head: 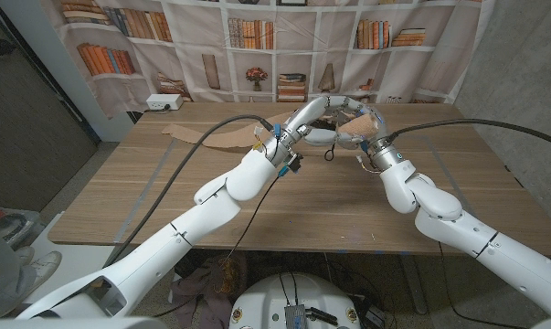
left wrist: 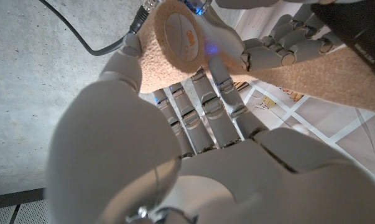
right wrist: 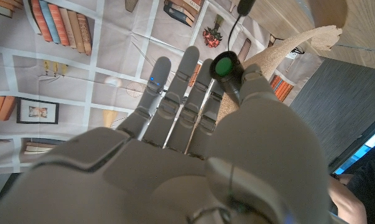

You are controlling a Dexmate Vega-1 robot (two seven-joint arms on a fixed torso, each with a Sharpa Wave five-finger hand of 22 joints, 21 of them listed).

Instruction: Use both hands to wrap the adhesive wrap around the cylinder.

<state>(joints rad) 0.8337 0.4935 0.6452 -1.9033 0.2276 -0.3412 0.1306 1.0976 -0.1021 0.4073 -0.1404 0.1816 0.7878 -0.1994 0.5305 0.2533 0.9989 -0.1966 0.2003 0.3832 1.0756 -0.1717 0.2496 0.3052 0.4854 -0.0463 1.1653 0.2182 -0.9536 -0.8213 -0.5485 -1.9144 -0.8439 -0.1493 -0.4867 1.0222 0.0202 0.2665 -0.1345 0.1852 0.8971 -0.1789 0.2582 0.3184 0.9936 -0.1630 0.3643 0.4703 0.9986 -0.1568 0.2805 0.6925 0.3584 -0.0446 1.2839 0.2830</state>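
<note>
A: Positions? The left hand [head: 304,117] and right hand [head: 359,128] meet above the table [head: 147,183], towards its far side.

B: The wrap roll [left wrist: 175,43] sits at the left fingers; its strip [head: 211,139] trails left. The cylinder [right wrist: 224,67] apparently lies in the right hand.

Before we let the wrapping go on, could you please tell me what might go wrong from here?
1. The left hand holds the wrap roll only at its fingertips; a tug could pull it free.
2. The loose tail trails on the table and may stick or snag.
3. The right hand holds the cylinder close to the left, so fingers may collide.
</note>
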